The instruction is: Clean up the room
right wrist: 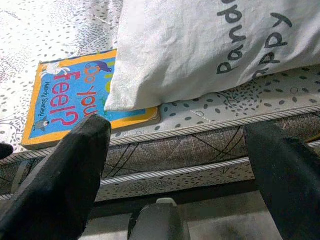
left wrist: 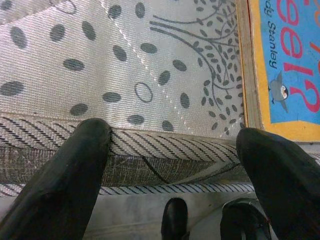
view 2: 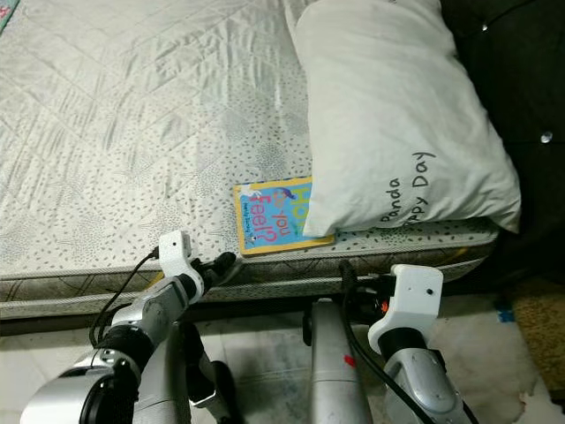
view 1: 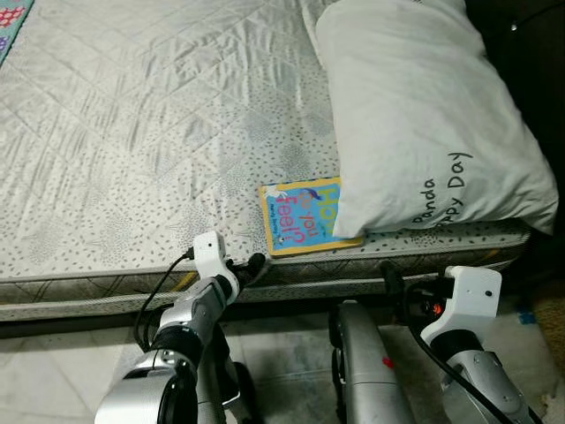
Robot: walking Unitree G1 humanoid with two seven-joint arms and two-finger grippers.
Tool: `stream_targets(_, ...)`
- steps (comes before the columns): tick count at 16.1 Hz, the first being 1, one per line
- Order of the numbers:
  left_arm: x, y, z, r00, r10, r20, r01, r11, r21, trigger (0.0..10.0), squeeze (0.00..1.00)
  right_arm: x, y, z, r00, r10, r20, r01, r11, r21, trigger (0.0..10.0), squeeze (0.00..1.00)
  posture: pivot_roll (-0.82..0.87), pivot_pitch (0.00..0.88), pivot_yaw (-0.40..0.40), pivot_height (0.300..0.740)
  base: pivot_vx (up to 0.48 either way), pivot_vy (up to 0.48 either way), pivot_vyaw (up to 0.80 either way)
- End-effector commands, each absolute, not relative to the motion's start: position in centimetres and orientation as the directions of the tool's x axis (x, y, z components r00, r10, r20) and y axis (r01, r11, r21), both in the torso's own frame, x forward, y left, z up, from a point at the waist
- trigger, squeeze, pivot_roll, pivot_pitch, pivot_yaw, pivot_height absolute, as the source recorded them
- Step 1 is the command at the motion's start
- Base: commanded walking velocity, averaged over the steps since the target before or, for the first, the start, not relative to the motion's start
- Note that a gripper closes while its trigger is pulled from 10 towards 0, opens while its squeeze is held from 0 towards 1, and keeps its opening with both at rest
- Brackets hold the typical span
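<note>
A children's book (view 1: 298,218) with a blue cover and yellow border lies flat near the front edge of the mattress (view 1: 132,132). Its right part is tucked under the corner of a white pillow (view 1: 424,115) printed with dark lettering. My left gripper (left wrist: 175,135) is open at the mattress edge, just left of the book (left wrist: 287,60), with nothing between its fingers. My right gripper (right wrist: 177,130) is open too, held low in front of the mattress side, below the book (right wrist: 65,97) and the pillow corner (right wrist: 200,55).
A dark padded headboard (view 2: 521,88) stands to the right of the pillow. Pale floor tiles (view 1: 53,371) run below the bed edge. A colourful patterned cloth (view 1: 13,22) shows at the far left corner of the bed.
</note>
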State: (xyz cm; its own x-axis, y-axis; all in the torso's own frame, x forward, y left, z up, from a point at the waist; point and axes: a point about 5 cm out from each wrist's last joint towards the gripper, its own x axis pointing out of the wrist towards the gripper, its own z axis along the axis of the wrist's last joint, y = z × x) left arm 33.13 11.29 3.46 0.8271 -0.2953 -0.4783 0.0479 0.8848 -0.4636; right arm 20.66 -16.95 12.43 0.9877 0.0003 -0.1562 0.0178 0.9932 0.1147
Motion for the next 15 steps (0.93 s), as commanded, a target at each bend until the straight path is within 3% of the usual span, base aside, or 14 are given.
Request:
stream_targets(1,31.5,9.9,1.6,0.756,-0.363,-0.545,0.071,0.873,-0.483,10.0,0.0,20.4,-16.9,12.6,0.988,-0.002,-0.154,0.02,0.993,0.113,10.0,0.0,-0.34,0.313,0.076,0.586,0.0,0.0,0.0)
stream_targets(15,33.8,10.5,3.8,0.789,-0.303,-0.535,0.078,0.912,-0.403,10.0,0.0,20.3,-16.7,12.9,0.99,-0.021,-0.139,0.038,0.992,0.119,10.0,0.0,-0.38,0.321,0.093,0.586,0.0,0.0,0.0)
